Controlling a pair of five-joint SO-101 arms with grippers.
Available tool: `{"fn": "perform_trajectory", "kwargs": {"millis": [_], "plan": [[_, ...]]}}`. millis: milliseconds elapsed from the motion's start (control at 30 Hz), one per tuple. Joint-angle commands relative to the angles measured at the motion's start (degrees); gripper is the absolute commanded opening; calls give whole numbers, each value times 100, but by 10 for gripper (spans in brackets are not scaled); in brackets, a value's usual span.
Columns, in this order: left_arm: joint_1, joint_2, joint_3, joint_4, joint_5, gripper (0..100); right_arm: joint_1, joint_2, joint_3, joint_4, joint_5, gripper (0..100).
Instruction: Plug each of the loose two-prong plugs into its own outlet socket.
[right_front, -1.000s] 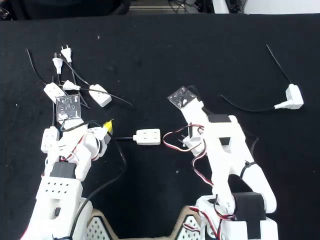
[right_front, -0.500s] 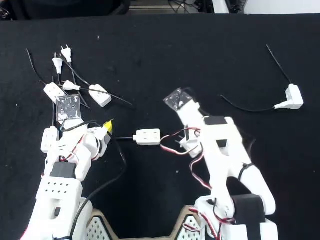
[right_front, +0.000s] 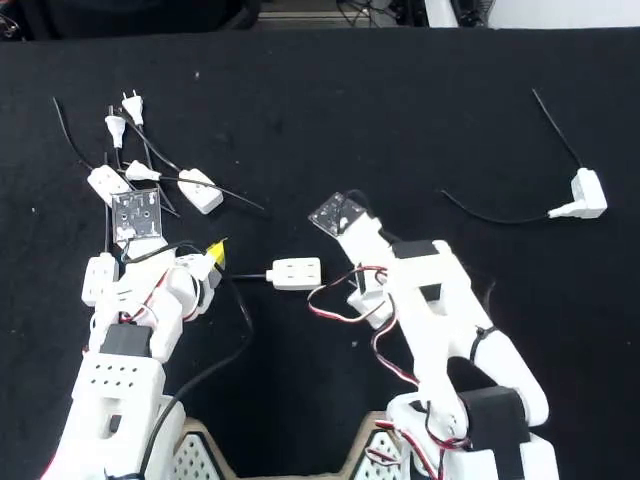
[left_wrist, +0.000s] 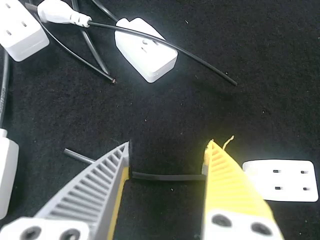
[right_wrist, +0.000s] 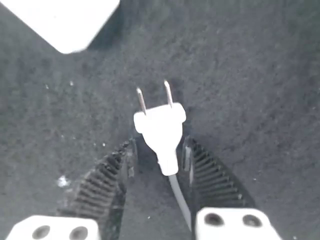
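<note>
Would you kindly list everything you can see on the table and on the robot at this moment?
table: one, black, under everything.
outlet sockets: five, white, one mid-table, three at the left among the cables, one far right.
loose plugs: three, white, in the far left cluster.
plugged-in plug: one, white, in the far right socket, on a black cable.
other loose plug: one, white, between the right gripper's jaws, prongs pointing away from it.
cables: several, black, mostly at the left.
left gripper: one, a grey and a yellow jaw, open astride a black cable near the middle socket.
right gripper: one, dark jaws, closing on the plug between them.
</note>
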Motion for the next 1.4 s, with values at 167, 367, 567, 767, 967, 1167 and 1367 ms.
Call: {"fn": "perform_trajectory", "kwargs": {"millis": [167, 367, 567, 767, 967, 1167, 1367], "plan": [[-4, -88, -75, -44, 9, 242, -35, -101, -145, -70, -35, 8], [-4, -88, -75, -44, 9, 242, 519, -101, -787, 387, 0, 11], [-4, -88, -75, -44, 9, 242, 1591, -48, -1393, 26, 413, 11], [-4, -88, -75, -53, 9, 242, 1292, 180, -514, -809, 404, 51], [-4, -88, -75, -53, 9, 242, 782, 356, -330, -712, 404, 216], [-4, -88, -75, -44, 9, 242, 958, -154, -1112, 114, 35, 109], [-4, -88, -75, -44, 9, 242, 1178, -224, -1147, -193, 9, 90]]}}
